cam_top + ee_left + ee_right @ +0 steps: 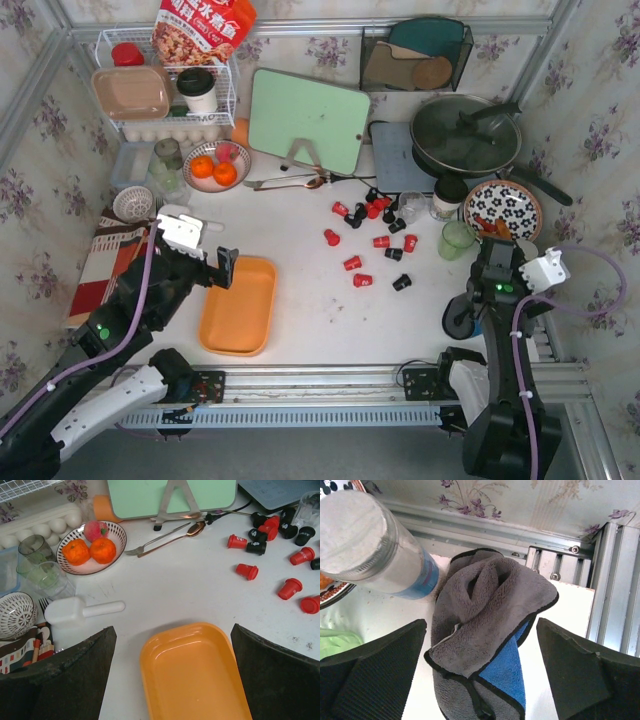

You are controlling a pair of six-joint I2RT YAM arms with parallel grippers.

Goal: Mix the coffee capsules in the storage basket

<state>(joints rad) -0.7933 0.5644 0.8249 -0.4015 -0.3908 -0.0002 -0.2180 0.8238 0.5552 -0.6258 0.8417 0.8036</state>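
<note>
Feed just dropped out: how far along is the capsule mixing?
Done: nothing yet; the storage basket is empty. In hand: nothing; left gripper hangs open over the basket, right gripper open over a grey cloth. Left: the coffee capsules, red and black, all lie loose on the table.

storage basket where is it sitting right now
In the top view the storage basket lies empty on the near left of the table, right by the open left gripper; the coffee capsules are scattered to its right, further back.
</note>
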